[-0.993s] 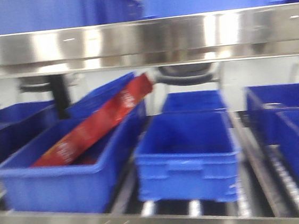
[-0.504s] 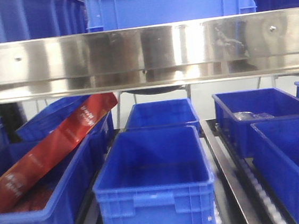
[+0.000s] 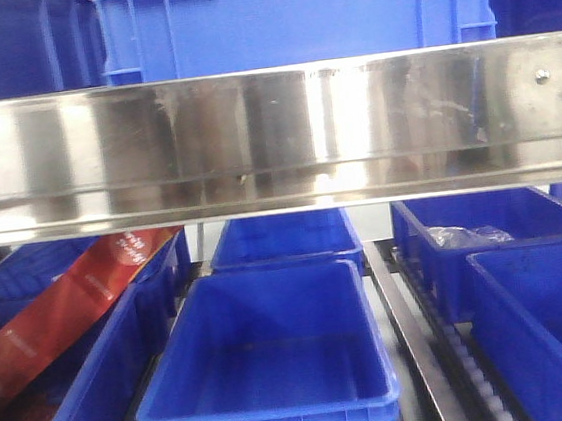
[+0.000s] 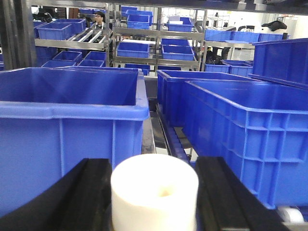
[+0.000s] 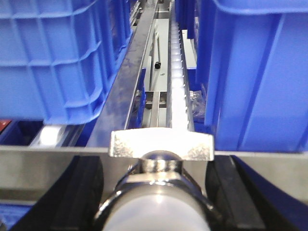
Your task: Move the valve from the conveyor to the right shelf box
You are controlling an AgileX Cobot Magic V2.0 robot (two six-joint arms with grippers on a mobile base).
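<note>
Gripping one shiny silver metal valve with a flat T-handle, my right gripper is clamped on its body, facing a steel roller track between two blue plastic crates. My left gripper pinches one white plastic cylinder.

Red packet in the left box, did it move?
No. The red packet still leans in the same left blue box. It and every box slid left and down in the front view together, so the camera moved, not the packet.
</note>
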